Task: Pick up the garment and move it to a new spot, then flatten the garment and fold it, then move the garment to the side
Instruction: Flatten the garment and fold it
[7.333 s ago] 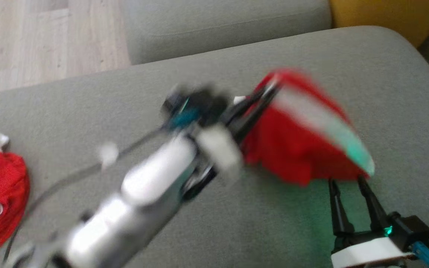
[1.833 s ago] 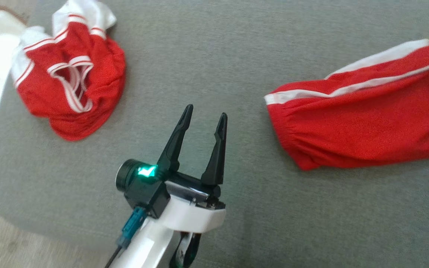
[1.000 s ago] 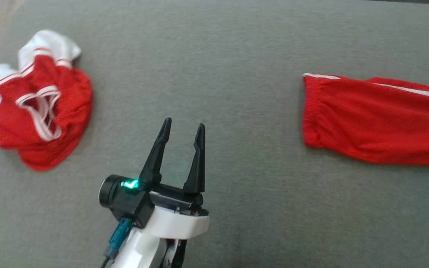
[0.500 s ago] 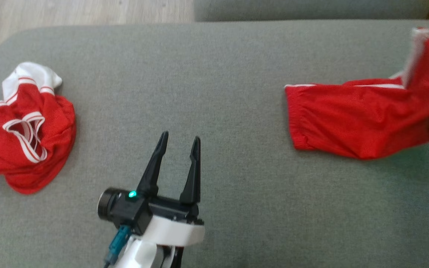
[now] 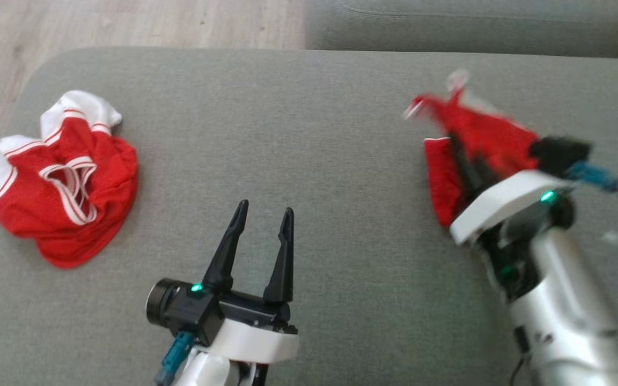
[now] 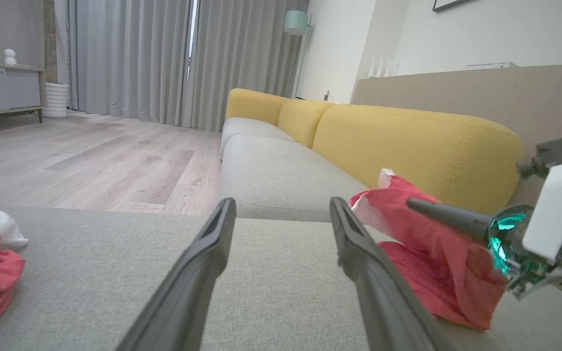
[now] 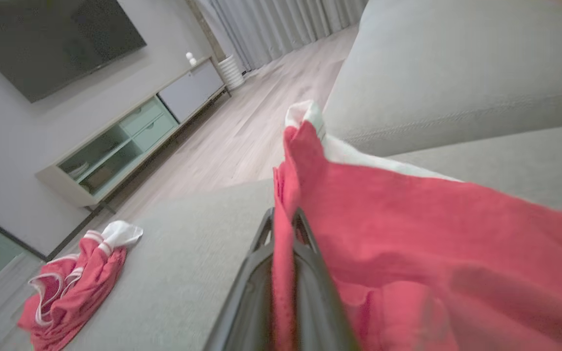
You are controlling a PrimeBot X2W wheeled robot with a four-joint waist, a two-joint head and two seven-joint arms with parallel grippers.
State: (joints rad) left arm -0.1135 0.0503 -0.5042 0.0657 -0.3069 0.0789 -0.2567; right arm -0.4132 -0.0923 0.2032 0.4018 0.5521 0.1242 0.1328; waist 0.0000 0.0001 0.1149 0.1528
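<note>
Item one, the task's thing. The red garment [image 5: 486, 134] sits over the right end of the grey cushion [image 5: 309, 134], toward its far edge. It is bunched, not laid out. Part is lifted off the cushion and part rests on it, on the side nearer the cushion's middle. The head view is blurred there, so I cannot give its long axis with confidence. The right wrist view shows the cloth running away from the fingers toward the cushion's right end, with a white-trimmed corner standing above the fingertips.

Item two, the claws. The right gripper [image 5: 456, 147] is pressed together on a fold of that garment, red cloth passing between its two fingers. The left gripper [image 5: 264, 208] stands spread and holds nothing. It hovers at the cushion's near edge, about mid-length.

Item three, the governing relation. From the left gripper the garment lies to the right and farther in, well apart. From the right gripper it is in hand. I judge the right arm the only one placed to act now. The left would have to cross to the cushion's right end to assist.

Item four, a caution. A second red garment [image 5: 67, 177] lies crumpled at the cushion's left end. I would keep the held piece apart from it.
</note>
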